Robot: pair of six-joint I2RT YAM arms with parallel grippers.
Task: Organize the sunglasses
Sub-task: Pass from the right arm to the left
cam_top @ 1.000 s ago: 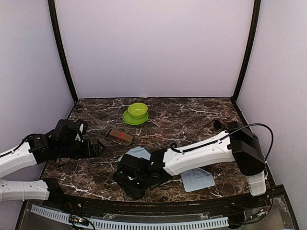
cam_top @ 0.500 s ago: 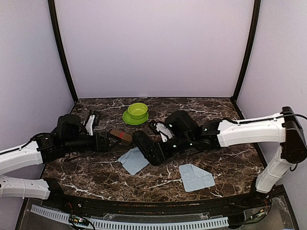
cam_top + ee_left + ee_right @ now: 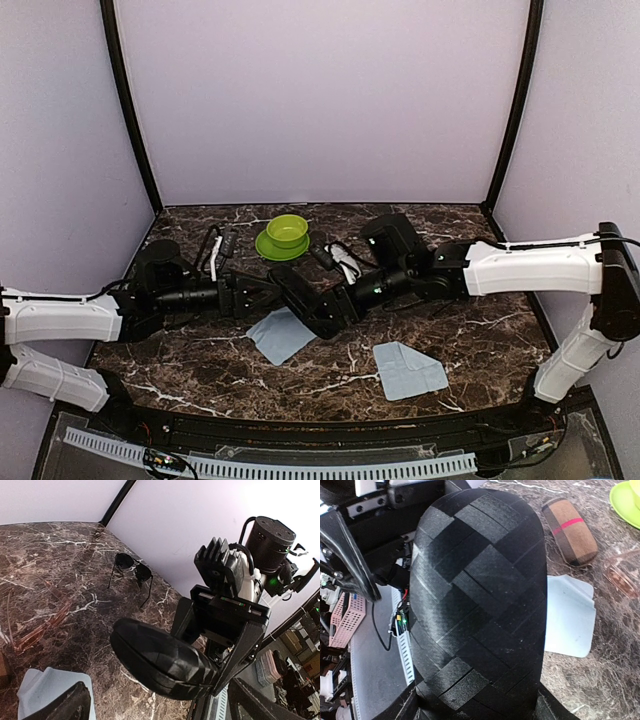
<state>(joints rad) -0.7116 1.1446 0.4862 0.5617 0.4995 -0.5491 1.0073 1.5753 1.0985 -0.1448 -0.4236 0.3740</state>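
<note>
Black, bumpy oblong case [image 3: 300,300] clamped in the right gripper [image 3: 320,308], left gripper [image 3: 258,293] spread wide beside it. The black wire-framed sunglasses [image 3: 144,572] and reddish translucent sunglasses [image 3: 30,635] lie bare on the marble table [image 3: 60,545] — nothing stowed yet.

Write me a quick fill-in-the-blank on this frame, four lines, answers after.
The right gripper is shut on the ___ bumpy case.
The left gripper has its jaws ___.
The green bowl sits on a ___ plate.
The wire-framed sunglasses lie on the table, held by ___ gripper.
Missing words: black; open; green; neither.
</note>
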